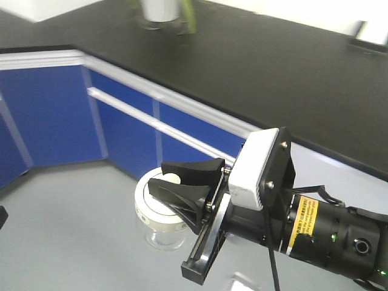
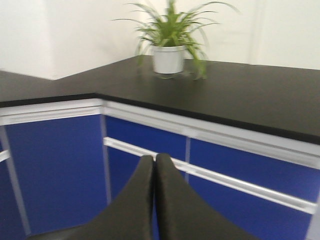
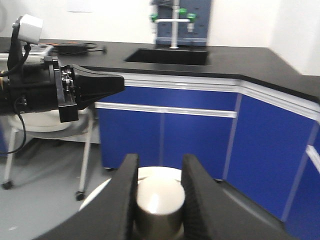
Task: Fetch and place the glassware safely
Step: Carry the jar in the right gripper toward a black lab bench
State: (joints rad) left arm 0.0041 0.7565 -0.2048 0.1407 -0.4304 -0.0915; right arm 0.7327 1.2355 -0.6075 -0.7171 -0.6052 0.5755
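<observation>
Shows left gripper (image 2: 154, 165) with jaws pressed together, empty; small squat clear glass jar with cream-white lid (image 1: 159, 235) held above grey floor (image 1: 73, 230) by right gripper (image 3: 160, 165), jaws clamped on its knob (image 3: 155, 205). Appears fetched; placing on black bench (image 1: 273, 66) remains.

The jar (image 1: 159, 219) sits in the right pincer (image 1: 182, 183) (knob between its fingers), before the cabinets (image 1: 54, 115).

The yellow label (image 1: 307, 222) on the right arm (image 1: 345, 239) bears print too small to read
</observation>
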